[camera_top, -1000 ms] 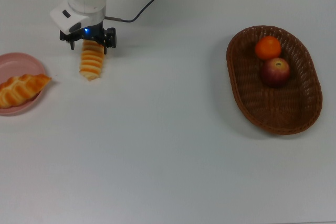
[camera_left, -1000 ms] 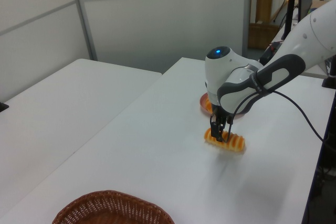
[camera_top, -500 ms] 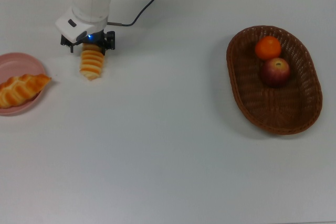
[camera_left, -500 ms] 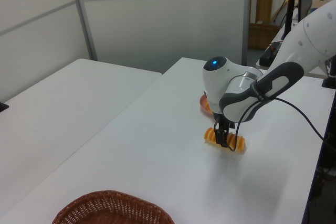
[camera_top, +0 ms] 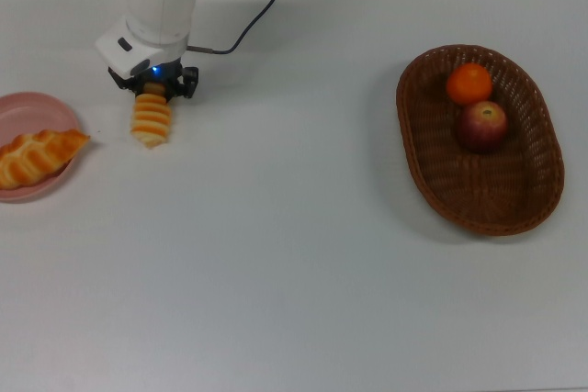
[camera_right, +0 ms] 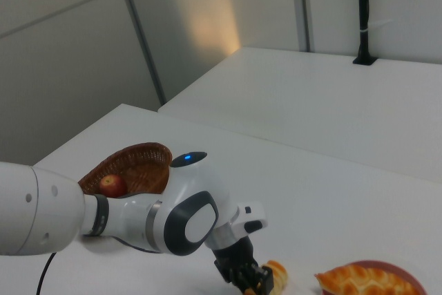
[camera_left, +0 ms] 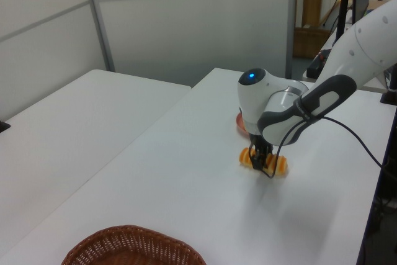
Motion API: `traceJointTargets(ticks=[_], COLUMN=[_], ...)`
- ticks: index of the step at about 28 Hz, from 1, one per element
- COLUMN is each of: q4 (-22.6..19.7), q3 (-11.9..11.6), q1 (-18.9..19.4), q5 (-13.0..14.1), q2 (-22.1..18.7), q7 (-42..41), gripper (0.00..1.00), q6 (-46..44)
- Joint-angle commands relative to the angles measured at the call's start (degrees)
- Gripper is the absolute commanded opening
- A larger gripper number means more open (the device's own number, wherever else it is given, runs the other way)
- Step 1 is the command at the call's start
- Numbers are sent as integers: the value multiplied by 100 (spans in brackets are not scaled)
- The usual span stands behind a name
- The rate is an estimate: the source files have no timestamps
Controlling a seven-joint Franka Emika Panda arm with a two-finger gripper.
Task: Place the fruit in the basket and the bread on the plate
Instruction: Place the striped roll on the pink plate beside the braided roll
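You are looking at a white tabletop [camera_top: 303, 300] beside a second white table [camera_left: 68, 134], with pale panelled walls [camera_left: 186, 23] behind and a wooden shelf [camera_left: 308, 10] beyond.

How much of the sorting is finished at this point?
Done: apple and tangerine lie in the basket; braided loaf rests on the pink plate. In hand: gripper at the ridged roll. Left: getting that roll onto the plate.

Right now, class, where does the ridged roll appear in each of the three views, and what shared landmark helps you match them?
Top view: ridged roll upper left, under the gripper.
Left view: centre right, behind the gripper.
Right view: bottom edge, right of centre.
Shared landmark: the pink plate beside it.
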Motion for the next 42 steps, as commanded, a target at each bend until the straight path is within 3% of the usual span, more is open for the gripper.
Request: traceJointTargets(ticks=[1, 5, 6, 12, 16, 22, 30, 31, 32, 33, 42], q4=[360, 800, 1071, 1574, 1776, 2443, 2682, 2682, 2682, 2682, 2682], q3=[-3, -3, -3, -3, -12, -47, -214, -214, -223, -223, -258], q1=[-43, -279, -419, -973, -1246, -1598, -1581, -1590, -1590, -1590, -1598], q5=[460, 998, 1147, 1622, 1641, 1536, 1386, 1377, 1368, 1360, 1342], q2=[-136, -163, -145, -66, 197, 1021, 1489, 1516, 1542, 1551, 1490], q7=[267, 197, 154, -5, -5, 74, 215, 215, 215, 223, 294], gripper=[0, 0, 0, 0, 0, 0, 0, 14, 80, 100, 100], q6=[27, -254, -446, -633, -615, -536, -167, -167, -167, -158, -184])
